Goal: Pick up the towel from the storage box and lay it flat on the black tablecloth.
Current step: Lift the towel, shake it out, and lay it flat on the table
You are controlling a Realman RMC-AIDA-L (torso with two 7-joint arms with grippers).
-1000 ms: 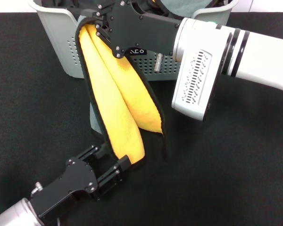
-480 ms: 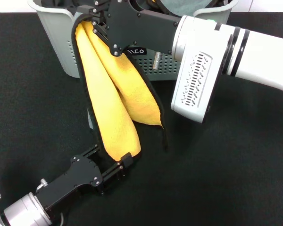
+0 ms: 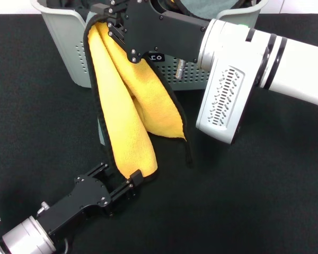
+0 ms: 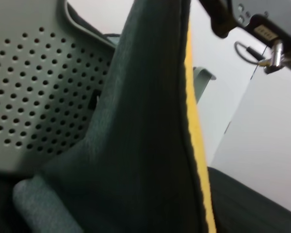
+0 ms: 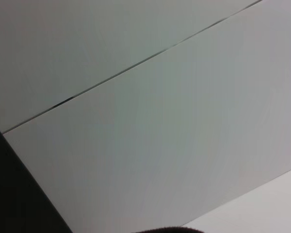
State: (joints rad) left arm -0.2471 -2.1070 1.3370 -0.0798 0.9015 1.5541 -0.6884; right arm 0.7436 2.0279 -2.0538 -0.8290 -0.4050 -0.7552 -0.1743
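Towel (image 3: pixel 128 119): soft fleecy cloth, bright yellow nap, grey-teal reverse, thin black stitched edging. Storage box (image 3: pixel 69 45): light grey plastic, smooth, dotted perforated walls. Black tablecloth (image 3: pixel 265 196): matte felt-like cloth. Right gripper (image 3: pixel 107 21): matte black body; forearm shell glossy white plastic.

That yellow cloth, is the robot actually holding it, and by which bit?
Yes. The right gripper pinches the towel at its top end by the storage box; the left gripper is still part open at its bottom edge.

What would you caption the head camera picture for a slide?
One gripper holds up a yellow, black-edged towel before a grey perforated basket.
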